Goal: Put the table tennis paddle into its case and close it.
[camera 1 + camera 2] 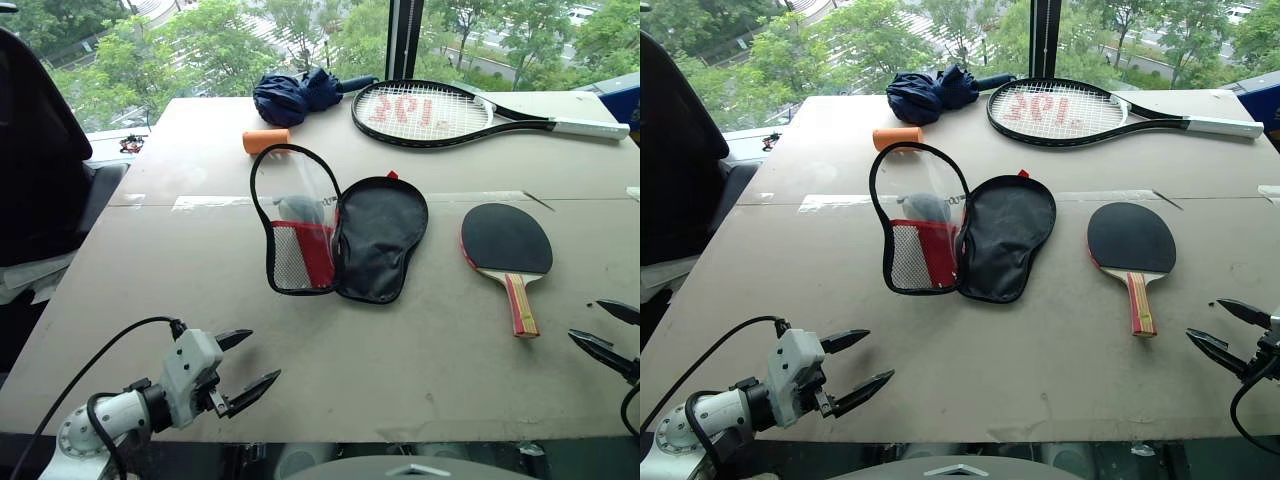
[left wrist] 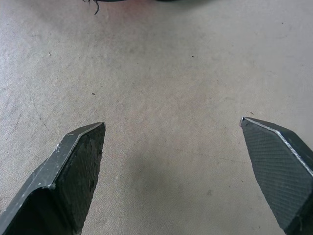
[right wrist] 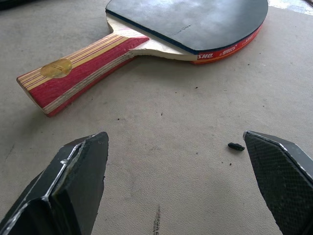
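I find the black-faced, red-edged wooden table tennis paddle (image 1: 506, 250) flat, right of centre, beside the unzipped black-and-red soft case (image 1: 335, 237). It looks stiff and light; I would grip its striped handle. Left gripper (image 1: 243, 368) and right gripper (image 1: 608, 330): jaws apart, empty.

Daylight pours in from the window (image 1: 300, 40) ahead of me — bright, almost washed out over the trees, while the table (image 1: 420, 350) sits in soft, even light. Shadows are faint: a pale smudge beneath the table tennis paddle (image 3: 186, 24) and under my own fingertips (image 2: 73, 181). The clear panel of the case (image 1: 295, 200) catches a mild sheen. My wrist views stay sharp on the table's grain (the fingers close up look slightly soft) — no real motion blur.
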Robot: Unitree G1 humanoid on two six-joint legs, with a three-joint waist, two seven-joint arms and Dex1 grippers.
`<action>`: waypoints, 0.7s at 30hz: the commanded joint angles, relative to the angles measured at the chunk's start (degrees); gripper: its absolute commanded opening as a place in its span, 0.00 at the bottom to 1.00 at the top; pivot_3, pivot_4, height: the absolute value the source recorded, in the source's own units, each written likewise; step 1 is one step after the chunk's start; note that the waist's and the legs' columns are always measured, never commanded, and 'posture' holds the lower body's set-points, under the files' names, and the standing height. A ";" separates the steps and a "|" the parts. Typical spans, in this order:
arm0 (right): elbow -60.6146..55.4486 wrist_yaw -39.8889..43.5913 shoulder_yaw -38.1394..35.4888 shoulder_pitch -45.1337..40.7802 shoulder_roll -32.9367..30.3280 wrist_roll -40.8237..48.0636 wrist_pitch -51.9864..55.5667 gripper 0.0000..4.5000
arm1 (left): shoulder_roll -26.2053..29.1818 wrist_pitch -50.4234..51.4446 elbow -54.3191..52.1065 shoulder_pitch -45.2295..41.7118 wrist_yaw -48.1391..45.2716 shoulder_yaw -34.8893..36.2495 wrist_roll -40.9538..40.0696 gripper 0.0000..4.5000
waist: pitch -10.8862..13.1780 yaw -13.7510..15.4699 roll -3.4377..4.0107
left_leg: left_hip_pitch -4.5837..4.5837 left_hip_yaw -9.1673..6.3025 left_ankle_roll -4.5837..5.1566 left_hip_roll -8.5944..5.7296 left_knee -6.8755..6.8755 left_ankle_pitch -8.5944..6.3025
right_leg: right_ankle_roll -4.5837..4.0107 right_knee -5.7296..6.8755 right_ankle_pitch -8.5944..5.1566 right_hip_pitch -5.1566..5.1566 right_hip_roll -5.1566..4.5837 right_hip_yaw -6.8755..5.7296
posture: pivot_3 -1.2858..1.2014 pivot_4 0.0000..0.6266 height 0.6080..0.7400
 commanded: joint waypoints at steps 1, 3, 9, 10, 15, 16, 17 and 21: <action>1.41 0.84 -2.57 -0.18 -1.28 0.65 -0.75 0.99 | 0.48 -1.12 0.07 0.08 -0.76 1.83 -1.17 1.00 | 0.00 0.00 0.00 | 0.00 0.00 0.00 0.00 0.00 0.00 | 0.00 0.00 0.00 0.00 0.00 0.00 | 0.52 0.24 0.87; 2.16 1.06 -2.58 -0.22 -1.38 0.53 -1.09 0.99 | 0.78 -0.96 0.76 -0.54 -1.25 2.56 -1.62 1.00 | 0.01 0.07 -0.01 | 0.00 -0.01 0.00 0.00 0.00 0.00 | 0.00 -0.01 0.00 0.01 0.00 -0.01 | 0.52 0.24 0.87; 2.40 1.51 -2.70 0.36 -1.32 0.75 -1.52 0.99 | 1.02 -1.13 1.51 -1.09 -2.08 3.03 -1.91 1.00 | 0.00 0.04 -0.01 | 0.00 -0.01 0.00 0.00 0.00 0.00 | 0.00 -0.02 0.00 0.02 -0.01 -0.05 | 0.52 0.24 0.87; 2.35 1.52 -2.75 0.42 -1.31 0.78 -1.51 0.99 | 1.08 -1.09 1.62 -1.27 -2.16 3.05 -1.97 1.00 | 0.00 0.04 -0.01 | 0.00 -0.01 0.00 0.00 0.00 0.00 | 0.00 -0.01 0.00 0.02 -0.01 -0.06 | 0.52 0.24 0.87; -0.14 1.13 -3.29 0.65 -0.99 2.29 0.33 0.99 | 1.16 -0.95 1.75 -2.09 -2.64 3.12 -2.35 1.00 | 0.00 0.08 0.00 | 0.00 -0.02 0.00 0.00 0.00 0.00 | 0.00 -0.02 0.00 0.02 -0.02 -0.05 | 0.52 0.24 0.87; -0.92 0.84 -3.30 0.60 -0.99 2.66 1.02 0.99 | 1.20 -0.90 1.86 -2.37 -2.72 3.23 -2.43 1.00 | 0.00 0.07 0.00 | 0.00 -0.02 0.00 0.00 0.00 0.00 | 0.00 -0.02 0.00 0.02 -0.02 -0.05 | 0.52 0.24 0.87; -1.72 0.71 -3.40 0.55 -0.95 3.05 1.47 0.99 | 1.25 -0.92 1.92 -2.59 -2.76 3.42 -2.43 1.00 | 0.00 0.06 0.00 | 0.00 -0.02 0.00 0.00 0.00 0.00 | 0.00 -0.02 0.00 0.02 -0.02 -0.05 | 0.52 0.24 0.87; -6.75 -0.11 -3.45 0.19 -0.90 4.76 5.11 0.99 | 2.30 -0.80 2.35 -4.72 -4.05 5.52 -3.95 1.00 | 0.00 0.05 0.00 | 0.00 -0.04 0.00 0.00 0.00 0.00 | 0.00 -0.02 0.00 0.02 -0.02 -0.06 | 0.52 0.24 0.87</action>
